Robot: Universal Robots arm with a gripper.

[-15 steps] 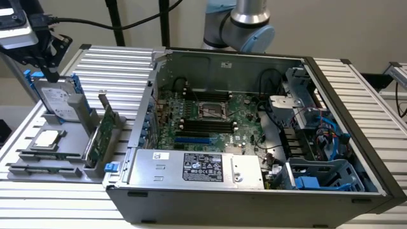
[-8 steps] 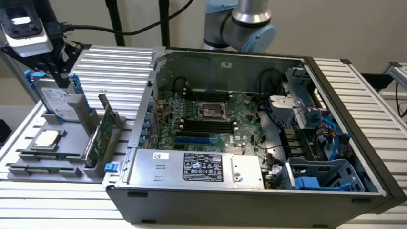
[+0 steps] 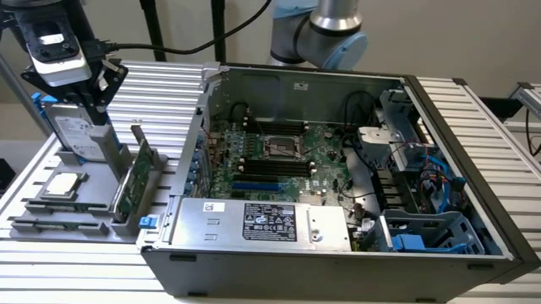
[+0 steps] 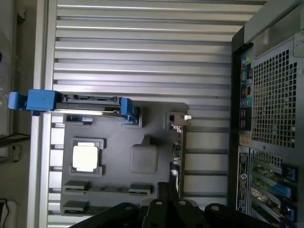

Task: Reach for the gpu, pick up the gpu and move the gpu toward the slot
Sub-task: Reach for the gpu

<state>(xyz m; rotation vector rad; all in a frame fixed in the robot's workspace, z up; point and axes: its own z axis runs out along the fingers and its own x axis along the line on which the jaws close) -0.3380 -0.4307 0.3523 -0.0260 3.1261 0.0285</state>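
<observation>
Tool: gripper (image 3: 97, 113) shut tight, fingers squeezed together, holding nothing.
Tool's place: up in the air over the gray holder (image 3: 80, 229), at the end of the holder where the hard drive (image 3: 75, 133) stands.
Tool's touch: hard to tell, with the tips right in front of the hard drive; no grab on it to be seen.
Tool from the wrist view: gripper (image 4: 167, 190) as dark tips closed together, over the gray holder (image 4: 118, 142), near the thin edge of the gpu (image 4: 179, 142).
Gpu: gpu (image 3: 139, 174) standing on its long edge in the gray holder, on the holder's side next to the computer case (image 3: 338, 256), free of the tool.
Hard drive: standing tall in the gray holder, blue rails on its sides; from above in the wrist view (image 4: 88, 100).
Chip: small silver chip (image 3: 63, 185) lying flat in the gray holder, on the side away from the gpu; in the wrist view too (image 4: 86, 157).
Computer case: lid off, just beside the gray holder; a wall full of little holes (image 4: 278, 85) in the wrist view.
Table: ribbed metal table (image 3: 161, 88) under the gray holder.
Hidden: bottom edge of the gpu, down in the holder's slot; part of the hard drive, behind the tool.
Cut off: top of the tool and top of the arm (image 3: 325, 31) in the exterior view.
Hard to make out: gpu in the wrist view, a thin line with a silver bracket at one end.
</observation>
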